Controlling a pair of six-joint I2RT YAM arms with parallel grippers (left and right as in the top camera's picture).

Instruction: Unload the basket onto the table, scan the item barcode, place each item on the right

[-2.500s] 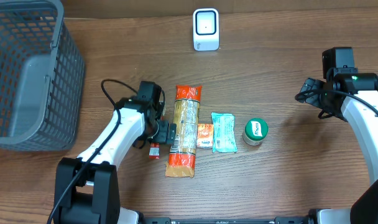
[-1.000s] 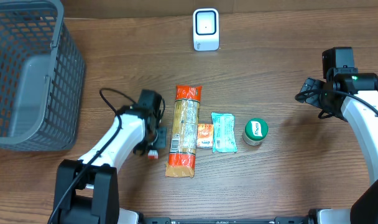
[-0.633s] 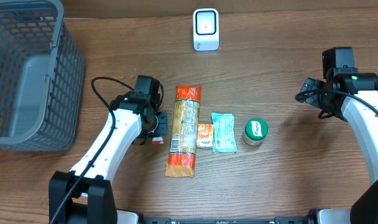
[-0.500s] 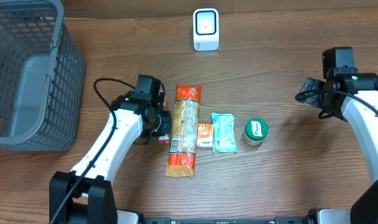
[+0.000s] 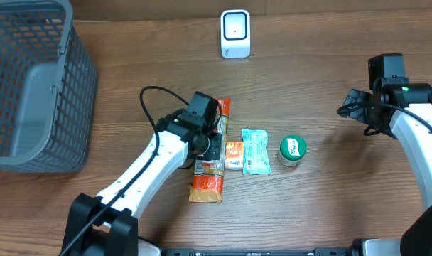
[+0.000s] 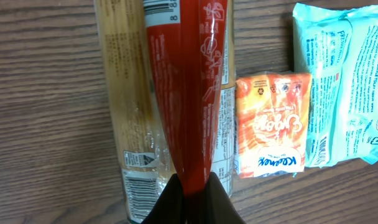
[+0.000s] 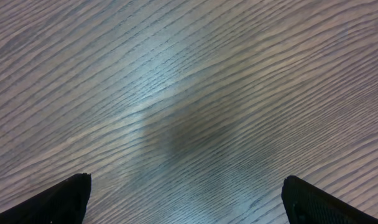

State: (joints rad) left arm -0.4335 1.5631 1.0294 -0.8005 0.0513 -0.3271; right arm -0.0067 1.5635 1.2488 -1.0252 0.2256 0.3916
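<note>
I get bright, even light from above. Glare washes the counter [image 7: 158,106] in my right wrist view; the red wrapper [image 6: 189,93] glints; shadows are soft.

a slim glossy red packet [image 6: 186,93] with white print, pinched at one end, lies lengthwise over the pasta pack [image 6: 124,124], well apart from the upright white scanner [image 5: 235,33].

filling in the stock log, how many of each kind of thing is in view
packets: 4 (pasta pack, red sachet, orange packet, teal packet)
round tub: 1
scanner: 1
basket: 1
total: 7
</note>
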